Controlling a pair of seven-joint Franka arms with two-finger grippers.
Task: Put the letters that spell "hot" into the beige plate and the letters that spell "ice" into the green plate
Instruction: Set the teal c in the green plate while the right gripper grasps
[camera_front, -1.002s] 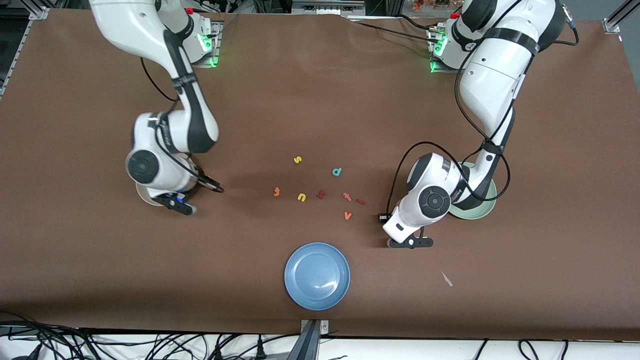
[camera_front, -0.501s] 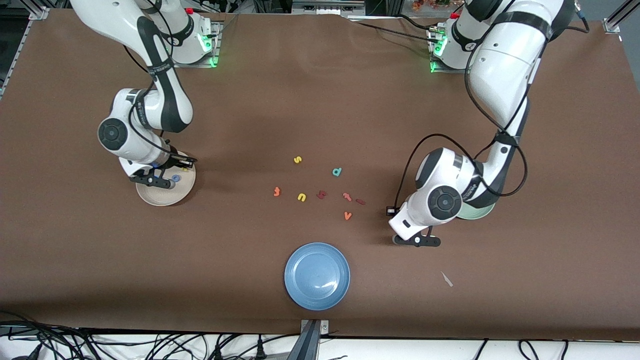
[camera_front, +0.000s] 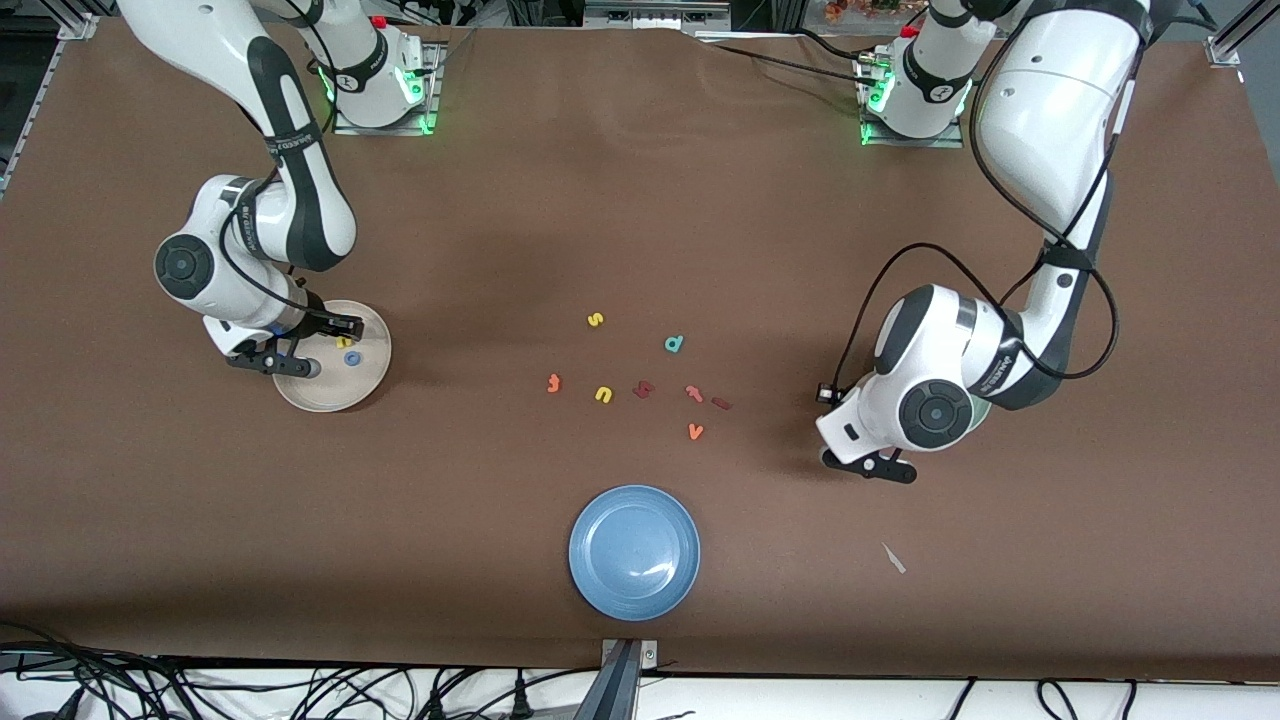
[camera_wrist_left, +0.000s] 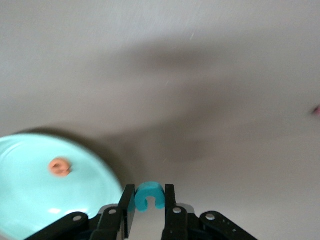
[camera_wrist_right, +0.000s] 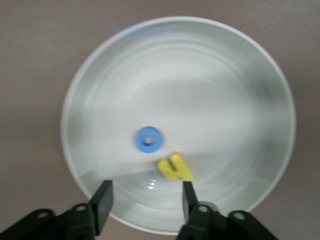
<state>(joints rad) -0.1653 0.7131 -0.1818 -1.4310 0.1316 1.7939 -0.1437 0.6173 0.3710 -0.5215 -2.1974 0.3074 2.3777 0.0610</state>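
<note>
The right gripper (camera_wrist_right: 145, 202), fingers apart, is hanging over the beige plate (camera_front: 372, 380) at middle left, where the yellow h (camera_wrist_right: 174, 167) and blue o (camera_wrist_right: 149, 139) are lying. The left gripper (camera_wrist_left: 150, 207) is pinching the teal c (camera_wrist_left: 148, 196) at middle right and next needs to be carrying it over the green plate (camera_wrist_left: 30, 210).

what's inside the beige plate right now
A blue o and a yellow h lie in the beige plate; no orange t shows there.

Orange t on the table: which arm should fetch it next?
Probably right. The right gripper is open and empty over the beige plate; the left gripper holds the teal c.
</note>
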